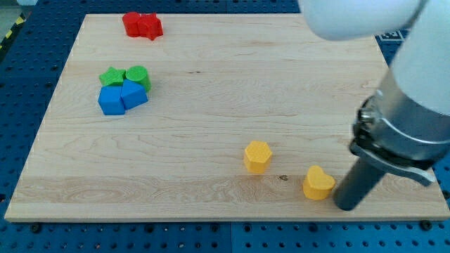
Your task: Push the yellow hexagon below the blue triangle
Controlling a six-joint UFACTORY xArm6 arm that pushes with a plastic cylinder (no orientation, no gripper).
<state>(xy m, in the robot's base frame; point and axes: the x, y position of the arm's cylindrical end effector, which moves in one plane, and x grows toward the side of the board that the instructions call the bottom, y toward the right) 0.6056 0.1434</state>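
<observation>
Your rod carries no pincer, and its tip rests at the bench's lower right, just beside a yellow heart, with the yellow hexagon at its ten o'clock and the blue triangle farther along that line.

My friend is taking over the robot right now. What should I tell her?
My tip rests near the board's bottom right, just right of the yellow heart.
The yellow hexagon sits left of that heart, untouched.
The blue triangle is far off at the view's upper left, bunched with a blue cube and two green blocks.
Nothing done yet; the hexagon still needs pushing below the triangle.
</observation>
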